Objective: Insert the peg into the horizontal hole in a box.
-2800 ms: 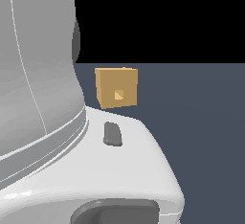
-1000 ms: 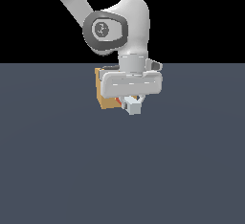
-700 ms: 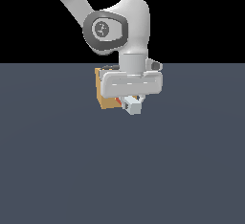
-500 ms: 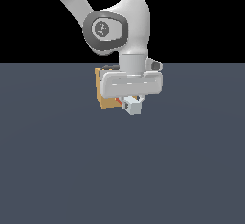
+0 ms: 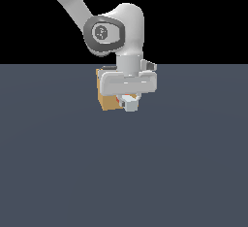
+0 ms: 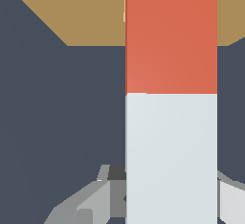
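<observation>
The orange-tan box [image 5: 106,99] stands on the dark floor, mostly covered by my hand in the exterior view. My gripper [image 5: 129,101] is shut on the peg, whose pale end [image 5: 131,106] sticks out toward the camera below the hand. In the wrist view the peg's white half [image 6: 171,161] lies between my fingers [image 6: 91,203], and its red half [image 6: 171,36] runs on over the tan box face [image 6: 76,12]. The hole is hidden behind the peg and the hand, so I cannot tell whether the red tip is inside it.
Flat dark grey floor [image 5: 145,172] surrounds the box on all sides. My arm's links [image 5: 114,29] rise above the box toward the exterior view's left.
Since 2.8 s ago the arm has come to stand in front of the box, covering the hole that showed then. Over the last second the arm and hand have moved slightly left and down in the exterior view.
</observation>
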Robot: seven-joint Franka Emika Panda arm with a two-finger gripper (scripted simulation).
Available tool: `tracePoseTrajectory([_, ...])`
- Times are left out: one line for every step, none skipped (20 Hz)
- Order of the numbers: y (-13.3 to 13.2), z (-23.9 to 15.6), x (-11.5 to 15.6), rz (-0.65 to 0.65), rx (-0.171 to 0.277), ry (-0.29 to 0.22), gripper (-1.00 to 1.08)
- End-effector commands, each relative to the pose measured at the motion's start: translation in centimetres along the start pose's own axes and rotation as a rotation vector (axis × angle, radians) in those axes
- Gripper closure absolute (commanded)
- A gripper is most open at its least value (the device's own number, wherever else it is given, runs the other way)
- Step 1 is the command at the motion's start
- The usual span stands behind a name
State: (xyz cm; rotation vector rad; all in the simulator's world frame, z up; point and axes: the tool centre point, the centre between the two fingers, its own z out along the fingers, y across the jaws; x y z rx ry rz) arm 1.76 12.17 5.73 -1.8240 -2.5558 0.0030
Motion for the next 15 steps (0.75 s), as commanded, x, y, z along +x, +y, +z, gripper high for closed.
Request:
tracePoseTrajectory([0.1,-0.1,2.2,-0.002,-0.003,0.000,1.08])
tracePoseTrajectory([0.1,-0.1,2.9,-0.002,-0.003,0.000,1.08])
tracePoseTrajectory([0.1,-0.2,3.6,-0.002,-0.004,0.000,1.08])
tracePoseTrajectory([0.1,-0.2,4.2,-0.002,-0.004,0.000,1.08])
tracePoseTrajectory([0.1,-0.2,4.7,-0.002,-0.004,0.000,1.08])
tracePoseTrajectory([0.1,-0.2,5.1,-0.002,-0.004,0.000,1.08])
tracePoseTrajectory([0.1,-0.2,5.4,-0.002,-0.004,0.000,1.08])
tracePoseTrajectory([0.1,-0.2,5.6,-0.002,-0.004,0.000,1.08])
tracePoseTrajectory([0.1,-0.2,5.8,-0.002,-0.004,0.000,1.08])
tracePoseTrajectory([0.1,-0.2,5.8,-0.002,-0.004,0.000,1.08])
tracePoseTrajectory([0.2,-0.2,5.8,-0.002,-0.004,0.000,1.08])
tracePoseTrajectory([0.2,-0.2,5.7,-0.002,-0.004,0.000,1.08])
tracePoseTrajectory([0.2,-0.2,5.5,-0.002,-0.004,0.000,1.08])
tracePoseTrajectory([0.3,-0.2,5.4,-0.002,-0.004,0.000,1.08])
tracePoseTrajectory([0.3,-0.2,5.3,-0.002,-0.004,0.000,1.08])
